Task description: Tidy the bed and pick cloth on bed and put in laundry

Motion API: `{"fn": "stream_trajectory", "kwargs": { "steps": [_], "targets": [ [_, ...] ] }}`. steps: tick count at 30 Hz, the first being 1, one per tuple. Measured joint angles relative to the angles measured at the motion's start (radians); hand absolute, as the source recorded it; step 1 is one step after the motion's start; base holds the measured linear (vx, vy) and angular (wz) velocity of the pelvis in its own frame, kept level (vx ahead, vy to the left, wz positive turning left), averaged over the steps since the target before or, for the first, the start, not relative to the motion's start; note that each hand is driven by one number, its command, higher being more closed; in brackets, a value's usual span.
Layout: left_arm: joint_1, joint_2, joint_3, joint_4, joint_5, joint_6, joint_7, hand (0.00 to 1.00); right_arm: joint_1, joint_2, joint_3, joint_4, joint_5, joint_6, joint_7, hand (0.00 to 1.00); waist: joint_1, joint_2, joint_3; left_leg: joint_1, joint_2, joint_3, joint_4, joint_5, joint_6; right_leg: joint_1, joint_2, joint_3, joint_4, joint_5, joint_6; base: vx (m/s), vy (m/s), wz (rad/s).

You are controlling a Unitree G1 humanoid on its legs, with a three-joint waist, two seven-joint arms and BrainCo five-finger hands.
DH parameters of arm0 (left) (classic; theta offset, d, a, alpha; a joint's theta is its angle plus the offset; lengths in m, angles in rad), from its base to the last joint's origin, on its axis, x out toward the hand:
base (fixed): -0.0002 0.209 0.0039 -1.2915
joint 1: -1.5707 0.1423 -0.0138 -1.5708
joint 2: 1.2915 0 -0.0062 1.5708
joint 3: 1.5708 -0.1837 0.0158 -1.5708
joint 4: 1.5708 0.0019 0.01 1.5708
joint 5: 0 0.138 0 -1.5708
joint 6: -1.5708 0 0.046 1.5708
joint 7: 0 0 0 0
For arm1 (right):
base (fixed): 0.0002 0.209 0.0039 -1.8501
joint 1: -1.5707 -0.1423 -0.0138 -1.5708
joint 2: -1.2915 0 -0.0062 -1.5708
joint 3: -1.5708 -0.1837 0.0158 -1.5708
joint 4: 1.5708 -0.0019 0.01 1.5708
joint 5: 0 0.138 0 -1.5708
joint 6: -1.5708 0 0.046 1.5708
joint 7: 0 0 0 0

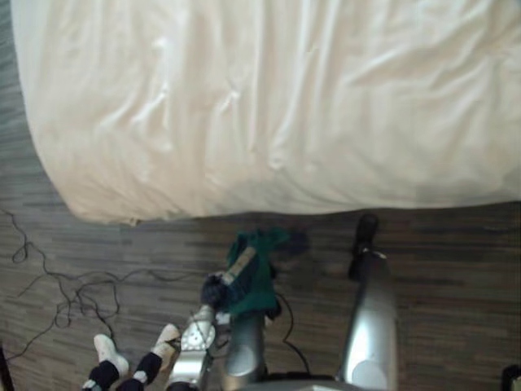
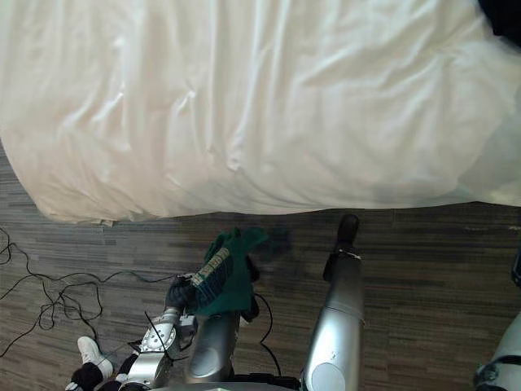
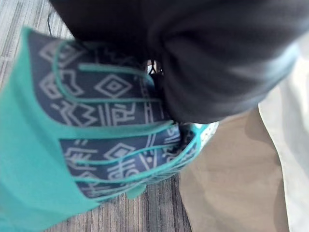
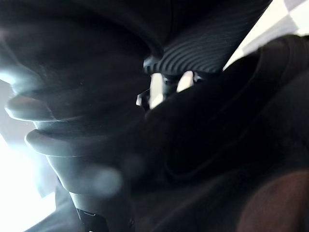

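**A:** So, nearest first: what is hard to make out?

**B:** The left hand (image 2: 177,293) is draped in the green cloth (image 2: 232,277), above the floor (image 2: 423,269). Its fingers are hard to see, but they grip the cloth. The right hand (image 2: 348,228), outside both eye views, is unclear.

**A:** Farther?

**B:** A rumpled white bed (image 2: 260,106). The right eye view catches a dark thing (image 2: 503,20), cut off at the far right.

A person's white shoes (image 1: 106,352) stand on the striped grey-brown floor (image 1: 456,269) at the lower left of the eye views.
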Motion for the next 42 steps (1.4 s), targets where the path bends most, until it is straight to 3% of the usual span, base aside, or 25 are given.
{"fn": "stream_trajectory", "kwargs": {
  "steps": [1, 9, 15, 17, 20, 22, 24, 25, 27, 30, 35, 39, 42],
  "targets": [
    [0.000, -0.012, 0.000, -0.008, -0.010, -0.001, 0.000, 1.00, 0.000, 0.000, 0.022, 0.000, 0.021, 0.000, 0.001, 1.00, -0.001, 0.000, 0.000, -0.009, -0.003, 0.013, 0.000, 0.004, -0.006, -0.010, -0.006, -0.003, 0.007, -0.001, -0.002, 0.03, -0.082, 0.07],
    [0.001, -0.024, 0.000, -0.015, -0.019, -0.007, -0.006, 1.00, -0.050, -0.060, 0.182, 0.020, 0.128, -0.038, 0.059, 1.00, -0.001, -0.011, -0.010, -0.039, -0.020, 0.017, -0.003, 0.003, -0.006, -0.049, -0.040, -0.023, 0.030, -0.007, -0.011, 0.03, -0.097, 0.08],
    [0.000, -0.025, 0.001, -0.014, -0.018, -0.006, -0.023, 1.00, -0.066, -0.076, 0.239, 0.067, 0.179, -0.043, 0.107, 1.00, 0.009, -0.019, -0.040, -0.051, -0.032, 0.032, -0.001, 0.007, -0.002, -0.064, -0.063, -0.023, 0.044, -0.007, -0.012, 0.04, -0.097, 0.12],
    [0.000, -0.035, 0.011, -0.012, -0.019, -0.006, -0.022, 1.00, 0.023, -0.067, 0.189, 0.066, 0.199, -0.044, 0.117, 1.00, 0.026, -0.020, -0.061, -0.033, -0.024, 0.026, 0.003, 0.008, -0.004, -0.037, -0.061, -0.038, 0.042, -0.007, -0.012, 0.10, -0.118, -0.02],
    [0.000, -0.049, 0.015, -0.007, -0.018, -0.003, -0.021, 1.00, 0.246, -0.002, 0.021, -0.027, 0.252, -0.048, 0.117, 1.00, 0.023, -0.022, -0.062, 0.030, -0.009, 0.018, 0.003, 0.008, -0.004, 0.061, -0.059, -0.084, 0.023, -0.014, -0.020, 0.07, -0.086, 0.02],
    [0.002, -0.051, 0.031, -0.006, -0.018, -0.003, -0.020, 1.00, 0.426, 0.102, -0.084, -0.129, 0.297, -0.058, 0.113, 1.00, 0.015, -0.046, -0.078, 0.073, -0.005, 0.025, 0.003, 0.007, -0.005, 0.125, -0.059, -0.104, 0.003, -0.019, -0.014, 0.05, -0.060, 0.03],
    [0.001, -0.049, 0.082, -0.003, -0.018, 0.004, -0.013, 1.00, 0.679, 0.315, -0.228, -0.300, 0.326, -0.082, 0.095, 1.00, -0.003, -0.089, -0.102, 0.131, 0.007, 0.025, 0.004, 0.000, -0.004, 0.222, -0.055, -0.143, -0.031, -0.029, 0.003, 0.04, -0.061, 0.08],
    [0.002, -0.047, 0.091, 0.000, -0.018, 0.007, -0.009, 1.00, 0.737, 0.370, -0.255, -0.326, 0.339, -0.090, 0.092, 1.00, -0.005, -0.098, -0.107, 0.150, 0.011, 0.020, 0.004, -0.003, -0.003, 0.251, -0.051, -0.154, -0.038, -0.030, 0.004, 0.06, -0.058, 0.11],
    [0.001, -0.019, 0.100, 0.048, -0.018, 0.014, 0.009, 1.00, 0.948, 0.603, -0.321, -0.386, 0.377, -0.120, 0.088, 1.00, -0.005, -0.135, -0.151, 0.222, 0.019, -0.011, 0.004, -0.021, 0.004, 0.374, -0.033, -0.194, -0.088, -0.025, 0.018, 0.08, -0.015, 0.12],
    [-0.015, 0.012, 0.118, 0.109, -0.018, 0.031, 0.028, 1.00, 1.106, 0.793, -0.368, -0.394, 0.385, -0.135, 0.077, 1.00, -0.013, -0.171, -0.201, 0.265, 0.018, -0.057, 0.005, -0.038, 0.017, 0.495, -0.019, -0.247, -0.175, 0.012, 0.041, 0.09, 0.041, 0.27],
    [-0.015, 0.041, 0.125, 0.124, -0.015, 0.050, 0.028, 1.00, 1.286, 1.005, -0.363, -0.397, 0.379, -0.135, 0.099, 1.00, -0.015, -0.221, -0.261, 0.345, -0.017, -0.103, 0.005, -0.066, 0.053, 0.671, -0.027, -0.297, -0.310, 0.073, 0.080, 0.08, 0.082, 0.24],
    [-0.007, 0.047, 0.122, 0.119, -0.015, 0.058, 0.030, 1.00, 1.324, 1.072, -0.298, -0.392, 0.366, -0.115, 0.129, 1.00, -0.007, -0.232, -0.278, 0.395, -0.022, -0.106, 0.005, -0.077, 0.059, 0.728, -0.029, -0.301, -0.320, 0.081, 0.084, 0.03, 0.035, 0.01],
    [0.020, 0.020, 0.113, 0.062, -0.015, 0.064, 0.048, 1.00, 1.355, 1.085, -0.273, -0.392, 0.343, -0.114, 0.153, 1.00, -0.008, -0.224, -0.298, 0.387, -0.012, -0.143, 0.003, -0.102, 0.041, 0.740, -0.013, -0.259, -0.302, 0.065, 0.073, -0.04, -0.002, 0.25]
  ]
}}
